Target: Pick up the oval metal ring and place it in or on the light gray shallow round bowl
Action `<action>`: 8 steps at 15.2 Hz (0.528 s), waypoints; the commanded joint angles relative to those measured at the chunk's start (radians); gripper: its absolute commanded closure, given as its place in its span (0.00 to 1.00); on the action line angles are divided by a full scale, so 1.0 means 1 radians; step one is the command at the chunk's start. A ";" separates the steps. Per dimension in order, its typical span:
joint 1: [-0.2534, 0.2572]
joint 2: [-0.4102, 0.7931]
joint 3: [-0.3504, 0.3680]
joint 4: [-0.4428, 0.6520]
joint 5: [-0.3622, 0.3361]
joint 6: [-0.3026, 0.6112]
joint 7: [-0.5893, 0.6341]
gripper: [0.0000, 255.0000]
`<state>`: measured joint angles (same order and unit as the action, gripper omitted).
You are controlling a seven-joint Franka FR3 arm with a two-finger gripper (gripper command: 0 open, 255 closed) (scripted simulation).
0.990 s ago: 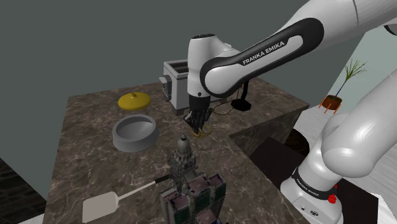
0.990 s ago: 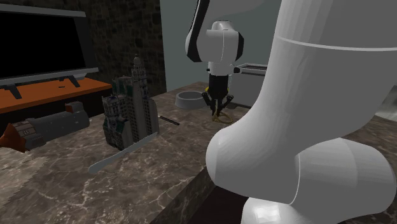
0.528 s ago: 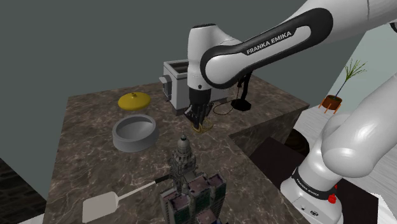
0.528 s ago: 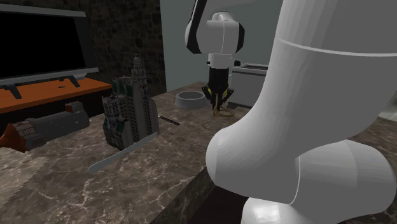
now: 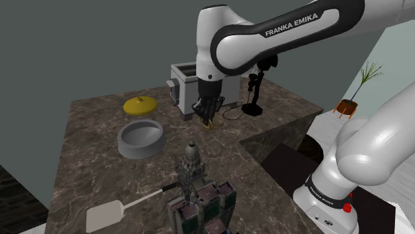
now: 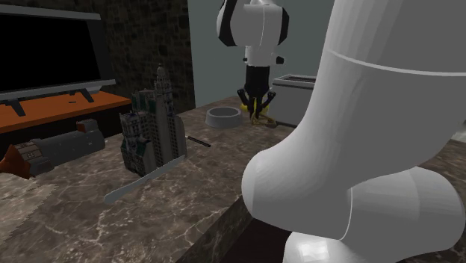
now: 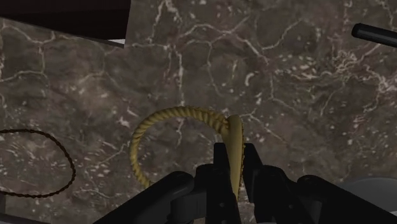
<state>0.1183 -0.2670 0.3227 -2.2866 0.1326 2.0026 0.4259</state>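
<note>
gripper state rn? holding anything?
Gripper: closed, holding the ring between its fingers.

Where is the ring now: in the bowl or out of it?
Out. The yellowish ring is clasped between the fingers, away from the grey bowl, which sits empty.

The white arm (image 5: 286, 33) arches high, elbow bent — its black hand (image 5: 207, 118) points down, fingers (image 7: 250, 163) pinching a golden ring (image 7: 181, 111).
</note>
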 commanded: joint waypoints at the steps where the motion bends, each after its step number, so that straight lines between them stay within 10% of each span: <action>1: 0.000 -0.010 -0.002 0.017 0.001 -0.027 0.000 1.00; 8: -0.002 -0.031 -0.010 0.093 0.000 -0.123 0.001 1.00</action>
<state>0.1174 -0.2921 0.3150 -2.2039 0.1328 1.8955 0.4286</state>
